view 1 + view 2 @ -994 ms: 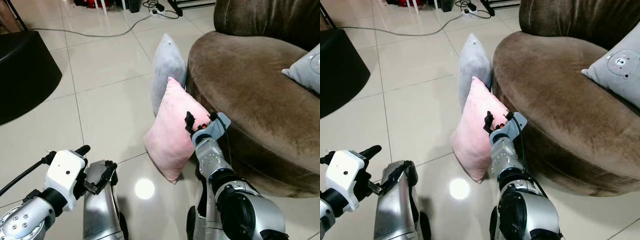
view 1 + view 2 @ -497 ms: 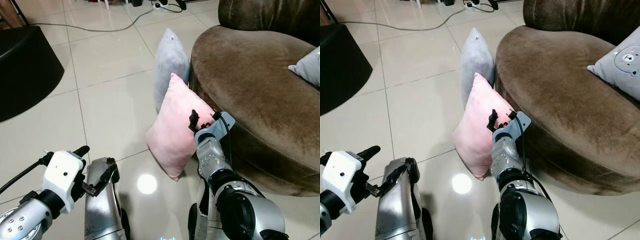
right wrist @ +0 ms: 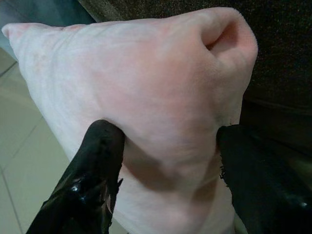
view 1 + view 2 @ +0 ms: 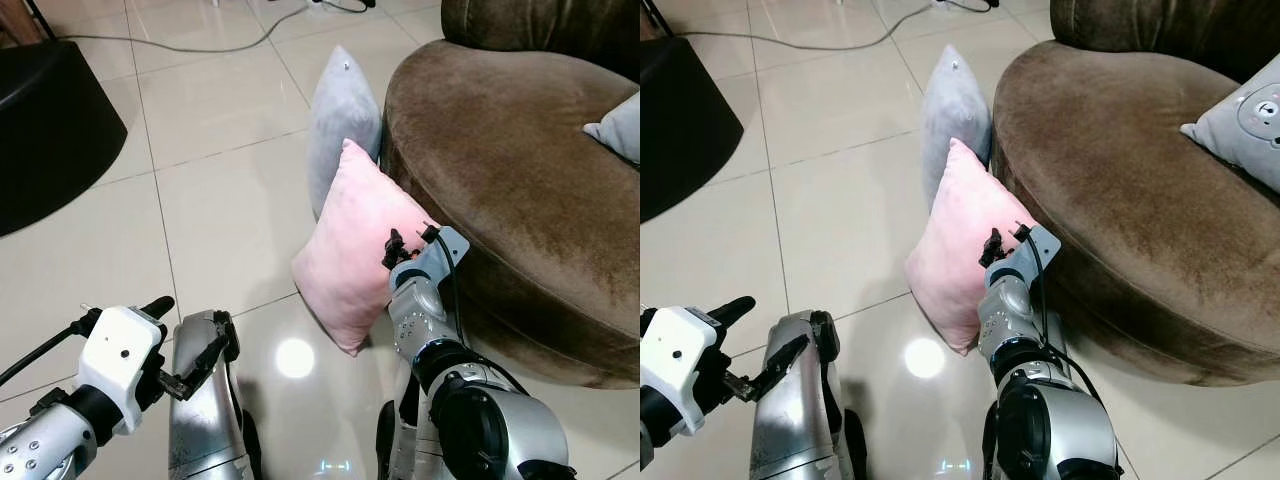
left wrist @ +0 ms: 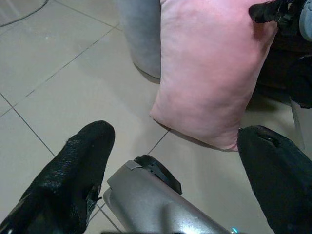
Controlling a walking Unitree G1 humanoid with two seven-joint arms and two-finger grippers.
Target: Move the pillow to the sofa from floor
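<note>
Tiled floor (image 4: 200, 180), pink pillow (image 4: 355, 250) against brown sofa (image 4: 510, 170), right end effector (image 3: 165, 165) open in front of it, grey pillow (image 4: 340, 110) half hidden behind.

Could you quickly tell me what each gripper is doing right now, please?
Left gripper: open, holding nothing, low over the floor.
Right gripper: open at the pink pillow, fingers apart in front of it.

A glossy pale tiled floor (image 4: 210, 200) carries the pink pillow (image 4: 355, 250), standing on its lower edge against the brown sofa (image 4: 520, 180). Just behind it stands a grey pillow (image 4: 340, 125) (also upright), and a cable (image 4: 180, 45) trails across the far tiles.
</note>
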